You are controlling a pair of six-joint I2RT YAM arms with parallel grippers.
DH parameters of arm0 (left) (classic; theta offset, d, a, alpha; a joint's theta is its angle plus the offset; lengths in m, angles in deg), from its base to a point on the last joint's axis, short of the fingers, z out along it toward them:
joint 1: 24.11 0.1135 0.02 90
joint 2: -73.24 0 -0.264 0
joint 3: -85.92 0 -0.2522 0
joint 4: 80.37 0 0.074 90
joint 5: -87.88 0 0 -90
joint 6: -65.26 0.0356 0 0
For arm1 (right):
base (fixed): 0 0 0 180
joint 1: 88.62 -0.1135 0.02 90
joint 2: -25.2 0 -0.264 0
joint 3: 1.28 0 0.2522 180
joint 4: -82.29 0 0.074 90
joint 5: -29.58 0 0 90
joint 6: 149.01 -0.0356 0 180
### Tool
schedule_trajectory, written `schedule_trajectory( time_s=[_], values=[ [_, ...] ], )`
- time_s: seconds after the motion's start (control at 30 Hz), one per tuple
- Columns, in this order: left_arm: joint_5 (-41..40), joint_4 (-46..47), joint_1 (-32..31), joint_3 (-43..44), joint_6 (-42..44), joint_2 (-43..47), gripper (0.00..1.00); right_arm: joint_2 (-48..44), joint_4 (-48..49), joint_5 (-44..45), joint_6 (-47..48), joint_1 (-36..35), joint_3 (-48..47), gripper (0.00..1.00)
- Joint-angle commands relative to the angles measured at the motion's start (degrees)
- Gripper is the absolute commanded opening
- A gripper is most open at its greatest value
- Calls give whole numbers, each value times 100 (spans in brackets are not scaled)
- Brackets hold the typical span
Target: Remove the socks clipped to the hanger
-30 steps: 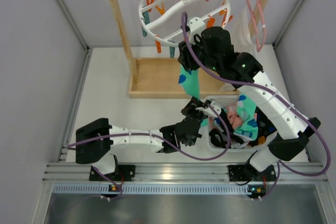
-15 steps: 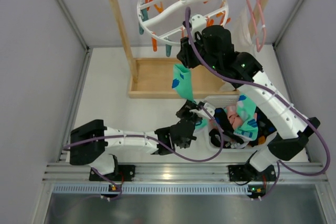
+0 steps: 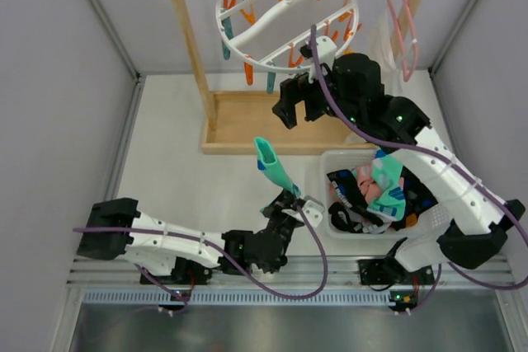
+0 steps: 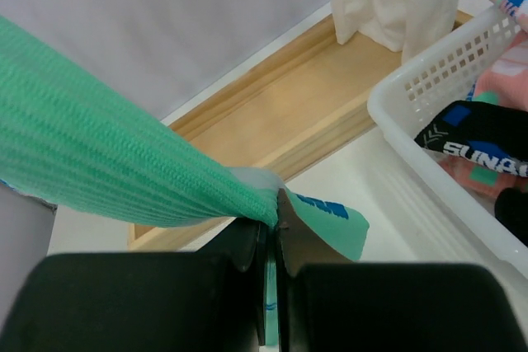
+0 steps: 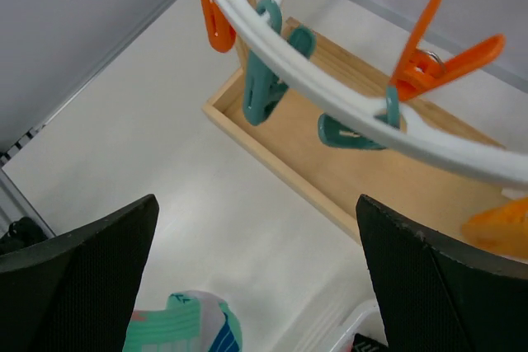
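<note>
Left hand, clenched on a teal knit sock whose length rises away from it, sits just left of the white perforated plastic basket; right hand released.

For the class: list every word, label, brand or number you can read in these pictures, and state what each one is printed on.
"SUNA": white letters on the black sock in the white basket. The word runs off the picture's edge, so the rest is unreadable.
Blue marks on the teal sock: too blurred to read.
Nothing else is legible in any view.
</note>
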Motion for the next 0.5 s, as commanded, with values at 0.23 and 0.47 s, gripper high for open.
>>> schedule_trajectory(
  time_s=[0.23,0.47],
  values=[
    [1079,-1376,-1078,626,-1778,660,0,-2646,-531,451,134,52,1491,99],
    [2523,-2304,-999,1601,-2512,618,0,-4335,-785,1498,-218,52,2512,99]
  ],
)
